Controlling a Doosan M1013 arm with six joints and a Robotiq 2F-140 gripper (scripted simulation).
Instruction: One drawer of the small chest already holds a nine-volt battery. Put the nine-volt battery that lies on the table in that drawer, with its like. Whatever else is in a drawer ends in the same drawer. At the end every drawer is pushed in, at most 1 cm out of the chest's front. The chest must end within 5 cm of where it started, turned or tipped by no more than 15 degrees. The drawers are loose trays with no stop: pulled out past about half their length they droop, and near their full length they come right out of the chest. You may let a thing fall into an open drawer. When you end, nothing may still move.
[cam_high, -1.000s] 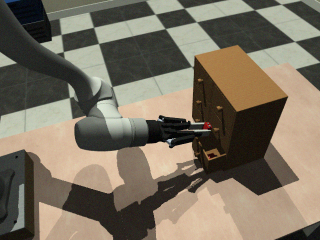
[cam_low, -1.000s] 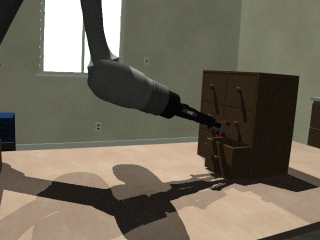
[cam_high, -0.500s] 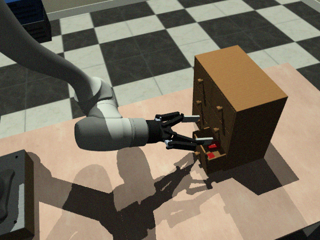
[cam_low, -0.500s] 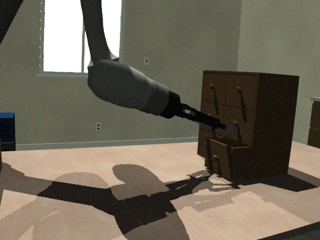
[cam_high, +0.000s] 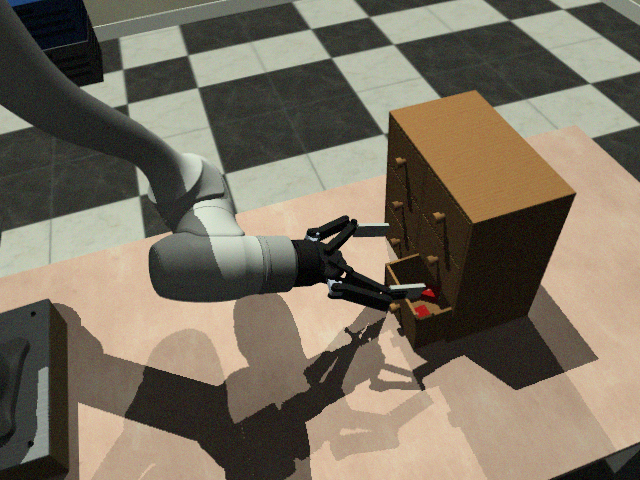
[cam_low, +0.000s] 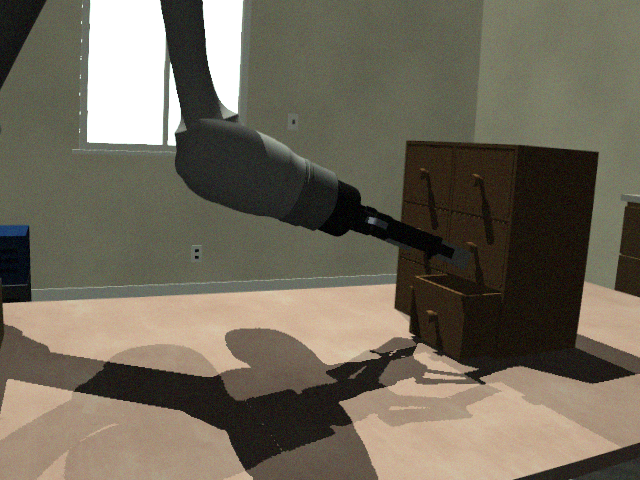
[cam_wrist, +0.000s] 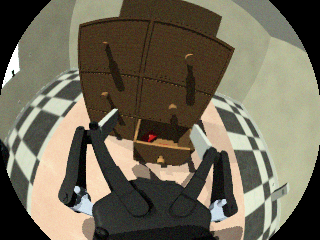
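Gripper (cam_high: 379, 260) (cam_low: 457, 256) (cam_wrist: 155, 123): fingers wide open, holding nothing. Two red objects, apparently the nine-volt batteries, lie below the fingertips in the open bottom drawer (cam_high: 433, 326) (cam_low: 439, 315) (cam_wrist: 172, 154). Placement appears complete. Remaining: withdraw; push the drawer in.

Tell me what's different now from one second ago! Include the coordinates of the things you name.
The gripper (cam_high: 385, 258) (cam_low: 457, 254) (cam_wrist: 155, 123) opened wide and let go of a red thing, which dropped into the open drawer (cam_high: 431, 329) (cam_low: 439, 310) (cam_wrist: 150, 153). The chest (cam_high: 496, 155) (cam_low: 547, 248) (cam_wrist: 115, 55) stayed put.
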